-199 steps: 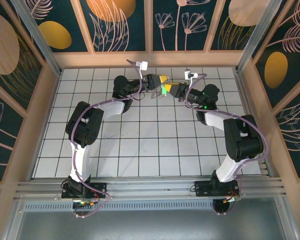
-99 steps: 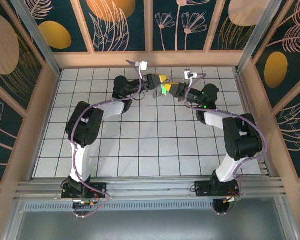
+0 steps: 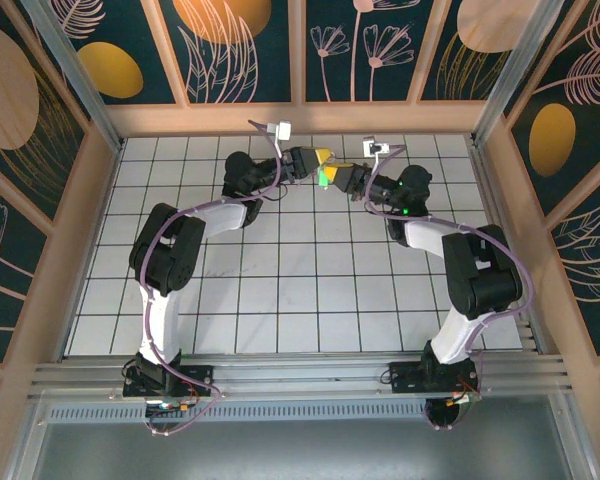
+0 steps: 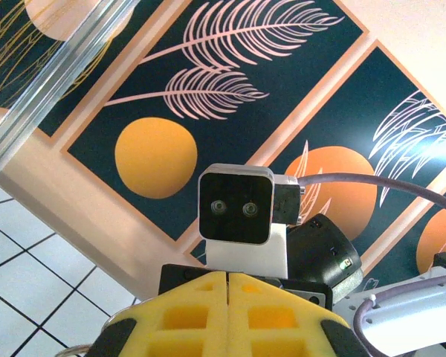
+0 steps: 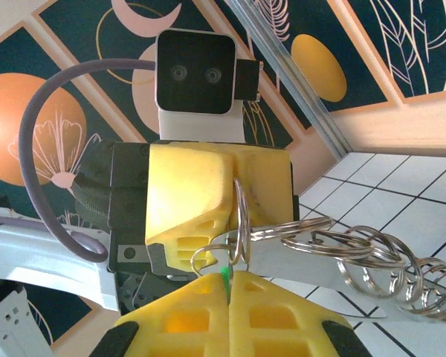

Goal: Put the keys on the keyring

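High over the far middle of the table my two grippers meet tip to tip. The right gripper (image 3: 333, 177) (image 5: 227, 277) is shut on the key (image 3: 324, 178); a sliver of its green head (image 5: 225, 277) shows between the yellow pads. Facing it, the left gripper (image 3: 319, 158) (image 4: 228, 276) is shut, pinching one loop of the keyring (image 5: 241, 212) upright between its pads (image 5: 201, 193). A chain of linked silver rings (image 5: 372, 256) trails off to the right of that loop. A flat silver piece (image 5: 305, 262) lies just behind the loop, at the key.
White tiled table (image 3: 280, 290) with black grid lines, fenced by wooden rails and patterned dark wall panels (image 3: 240, 50). Metal posts (image 3: 70, 70) stand at the back corners. Purple cables (image 3: 210, 208) loop along both arms. The right wrist camera block (image 4: 235, 204) faces the left one closely.
Both grippers have shifted slightly toward the back wall and left, staying tip to tip. Neither grip has changed.
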You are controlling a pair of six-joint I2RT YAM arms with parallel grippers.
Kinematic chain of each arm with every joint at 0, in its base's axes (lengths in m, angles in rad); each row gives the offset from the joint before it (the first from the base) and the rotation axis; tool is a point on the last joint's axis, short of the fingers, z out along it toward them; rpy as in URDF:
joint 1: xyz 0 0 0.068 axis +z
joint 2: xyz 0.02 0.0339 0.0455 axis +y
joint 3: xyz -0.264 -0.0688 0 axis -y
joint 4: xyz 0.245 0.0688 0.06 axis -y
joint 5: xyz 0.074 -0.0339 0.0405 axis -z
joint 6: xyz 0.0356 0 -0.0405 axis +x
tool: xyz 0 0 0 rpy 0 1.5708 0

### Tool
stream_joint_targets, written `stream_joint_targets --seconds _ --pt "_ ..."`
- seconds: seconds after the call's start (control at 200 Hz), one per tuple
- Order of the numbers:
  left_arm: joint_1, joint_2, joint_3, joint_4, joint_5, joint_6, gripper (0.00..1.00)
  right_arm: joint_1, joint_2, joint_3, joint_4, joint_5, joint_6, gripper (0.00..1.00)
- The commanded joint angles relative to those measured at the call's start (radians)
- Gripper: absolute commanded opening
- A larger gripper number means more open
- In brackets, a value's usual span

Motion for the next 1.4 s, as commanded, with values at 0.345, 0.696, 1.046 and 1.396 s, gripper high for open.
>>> stream_joint_targets --seconds 0.345,0.696,1.046,1.396 --pt "-0.029 -0.069 0.018 0.070 -0.012 0.027 0.00 -0.030 -0.031 -0.058 -0.043 -0.010 -0.023 0.00" --pt "-0.030 -0.107 0.012 -0.008 -0.007 0.097 0.00 -0.055 -0.048 -0.094 -0.066 -0.009 -0.042 0.00" --pt "-0.034 -0.096 0.015 -0.005 -0.013 0.095 0.00 0.003 0.001 -0.010 -0.071 -0.015 -0.025 0.00" --pt "-0.040 -0.085 0.018 -0.004 -0.016 0.092 0.00 -0.018 -0.007 -0.037 -0.063 -0.002 -0.019 0.00"
